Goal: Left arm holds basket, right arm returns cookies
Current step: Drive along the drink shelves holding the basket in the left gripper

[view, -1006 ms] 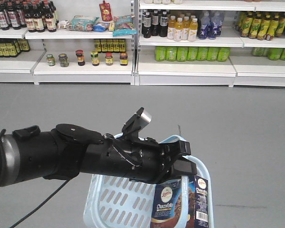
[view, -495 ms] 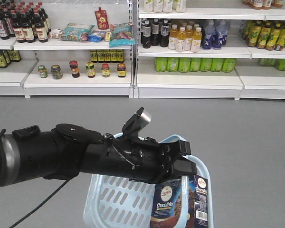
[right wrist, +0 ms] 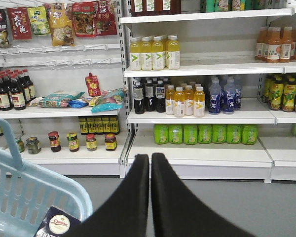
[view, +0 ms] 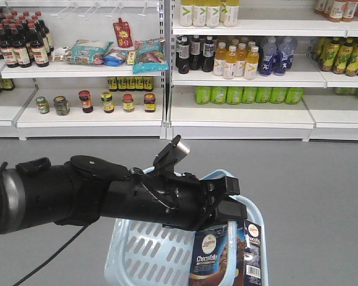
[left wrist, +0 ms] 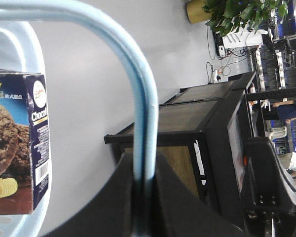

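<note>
The thick black left arm [view: 77, 199] carries the light blue slotted plastic basket [view: 137, 250], with the left gripper [left wrist: 144, 185] jaws clamped on the basket's arched handle [left wrist: 138, 89]. The dark navy cardboard cookie box [view: 210, 256] stands upright inside the basket at its right end. To the basket's right, the black right gripper [right wrist: 150, 197] has its jaws pressed together, empty. The likely risk is that reaching in with the jaws closed topples the box or swings the pinched basket.
</note>
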Tool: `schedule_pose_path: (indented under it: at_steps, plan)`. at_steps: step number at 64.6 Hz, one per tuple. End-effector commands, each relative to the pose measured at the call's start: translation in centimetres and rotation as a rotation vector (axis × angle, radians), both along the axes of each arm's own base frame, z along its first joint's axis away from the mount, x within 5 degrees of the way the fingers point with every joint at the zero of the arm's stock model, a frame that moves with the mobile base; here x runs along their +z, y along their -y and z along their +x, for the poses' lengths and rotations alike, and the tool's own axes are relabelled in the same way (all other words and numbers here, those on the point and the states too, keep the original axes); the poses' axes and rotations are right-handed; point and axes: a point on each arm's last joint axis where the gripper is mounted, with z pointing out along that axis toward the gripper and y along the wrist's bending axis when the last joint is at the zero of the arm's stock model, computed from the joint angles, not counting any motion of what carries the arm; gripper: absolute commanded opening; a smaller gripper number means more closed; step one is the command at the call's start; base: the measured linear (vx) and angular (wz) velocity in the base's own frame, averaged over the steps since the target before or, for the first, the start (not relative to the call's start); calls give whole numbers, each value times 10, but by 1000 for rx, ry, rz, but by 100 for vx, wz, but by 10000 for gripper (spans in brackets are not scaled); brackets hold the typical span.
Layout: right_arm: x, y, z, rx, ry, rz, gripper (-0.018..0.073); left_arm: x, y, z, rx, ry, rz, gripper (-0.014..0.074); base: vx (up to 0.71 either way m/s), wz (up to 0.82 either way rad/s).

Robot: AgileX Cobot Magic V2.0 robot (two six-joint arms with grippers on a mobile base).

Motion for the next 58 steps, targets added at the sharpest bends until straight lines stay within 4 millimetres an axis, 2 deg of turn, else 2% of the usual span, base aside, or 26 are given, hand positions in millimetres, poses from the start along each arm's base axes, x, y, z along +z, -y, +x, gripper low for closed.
schedule_pose_path:
  at_steps: [1,58]
  plan:
    - [6,-1,-1,10,84,-4,-8,35,2,-5,5,15,-134,-8,36,-3]
    - [6,-1,-1,10,84,-4,-8,35,2,-5,5,15,-134,-6,35,-3]
